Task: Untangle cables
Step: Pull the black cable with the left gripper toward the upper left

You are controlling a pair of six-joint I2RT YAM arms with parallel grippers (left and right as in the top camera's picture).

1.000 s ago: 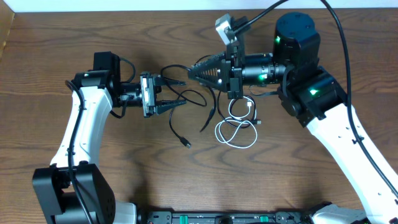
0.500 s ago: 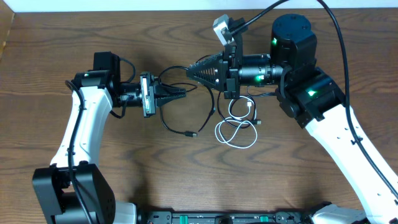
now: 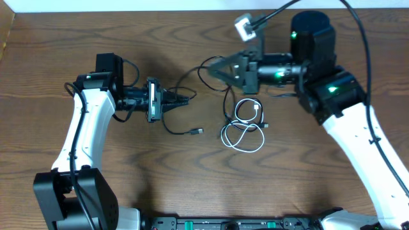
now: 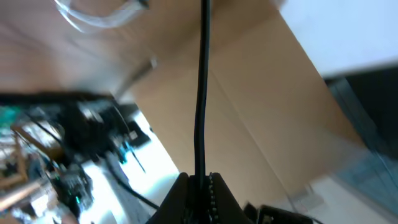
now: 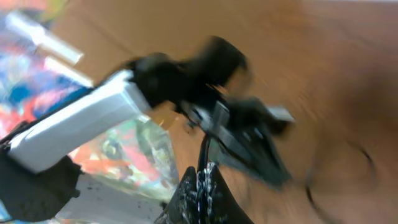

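A black cable (image 3: 181,131) hangs in a loop from my left gripper (image 3: 185,99), which is shut on it; its plug end hangs above the table. In the left wrist view that cable (image 4: 201,93) runs straight up out of the closed left gripper (image 4: 201,179). My right gripper (image 3: 208,69) faces the left one a short way off and is shut on a black cable (image 3: 226,102) that drops toward the white cable (image 3: 243,131), coiled on the table. The right wrist view is blurred, with a black cable (image 5: 204,152) rising from the pinched right gripper (image 5: 203,175).
The wooden table (image 3: 128,179) carries both arms. The left arm's white link (image 3: 83,134) runs along the left side, the right arm's link (image 3: 358,147) along the right. A thick black cord (image 3: 367,45) arcs over the right arm.
My left gripper closed on the black cable. The right arm pulled back to the right and up, so the grippers stand further apart. The loose plug end moved right and up.
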